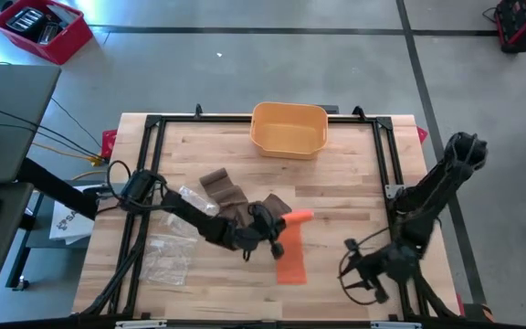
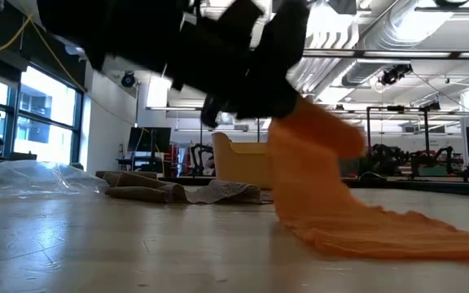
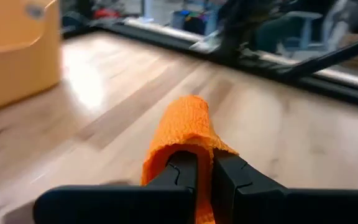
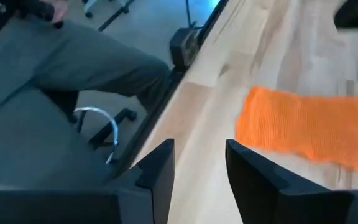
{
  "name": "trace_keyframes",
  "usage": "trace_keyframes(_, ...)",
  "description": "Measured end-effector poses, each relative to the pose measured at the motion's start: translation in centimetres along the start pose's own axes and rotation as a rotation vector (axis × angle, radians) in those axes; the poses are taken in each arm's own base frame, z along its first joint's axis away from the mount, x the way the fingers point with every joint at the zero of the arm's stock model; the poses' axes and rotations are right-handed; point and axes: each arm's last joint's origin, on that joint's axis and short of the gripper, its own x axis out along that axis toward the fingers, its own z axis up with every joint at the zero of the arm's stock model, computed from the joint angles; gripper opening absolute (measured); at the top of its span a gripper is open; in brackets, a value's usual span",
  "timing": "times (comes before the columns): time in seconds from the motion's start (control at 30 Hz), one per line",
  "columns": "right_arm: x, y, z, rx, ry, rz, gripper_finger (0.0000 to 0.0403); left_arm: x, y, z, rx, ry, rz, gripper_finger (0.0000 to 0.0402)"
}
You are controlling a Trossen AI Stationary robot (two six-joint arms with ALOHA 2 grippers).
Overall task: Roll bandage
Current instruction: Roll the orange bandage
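- Fingers [image 3: 194, 180] of the left gripper [image 1: 265, 230] are pinched shut on the orange bandage [image 1: 291, 245], one end of which wraps up over their tips in the left wrist view.
- From that raised end the orange bandage drapes down to the counter [image 1: 336, 183] and lies flat in a strip running toward the near edge, as the high and low views both show.
- Fingers of the right gripper [image 4: 197, 168] stand apart with a clear gap and nothing between them; this gripper [image 1: 359, 270] is moving near the counter's near right corner, apart from the bandage, whose flat end [image 4: 303, 130] shows ahead of it.
- Left of the bandage, a clear plastic wrapper [image 1: 167, 256] lies crumpled on the wood close to the left arm.
- Just behind the left gripper, a brown bandage [image 1: 222, 187] lies partly unfolded, with a second clear bag [image 1: 194, 198] beside it.
- Farther back, at the middle of the counter's far edge, sits a yellow bin [image 1: 289, 128]; nothing can be seen inside it.
- Beyond the counter, on the floor at the far left, stands a red crate [image 1: 42, 27] with dark items in it.
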Motion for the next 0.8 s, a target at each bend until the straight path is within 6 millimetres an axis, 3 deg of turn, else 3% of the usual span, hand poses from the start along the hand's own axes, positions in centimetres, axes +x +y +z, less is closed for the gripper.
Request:
trace_keyframes(0.27,6.4,-4.0,0.0,-0.056,0.097,-0.077,0.0133,0.3,2.7,-1.4,-0.025,0.018,0.084,0.0009)
trace_keyframes(0.53,12.8,-6.0,-0.5,-0.159,0.282,-0.067,0.0133,0.1,2.8,-1.6,-0.056,0.010,0.106,0.0009)
trace_keyframes(0.67,14.1,-7.5,-0.2,-0.129,0.405,-0.036,0.0128,0.1,2.8,-1.6,-0.053,0.010,0.104,0.0009)
trace_keyframes(0.8,14.3,-8.6,0.1,-0.113,0.431,-0.012,0.0088,0.1,2.7,-1.6,-0.042,0.009,0.105,0.0010)
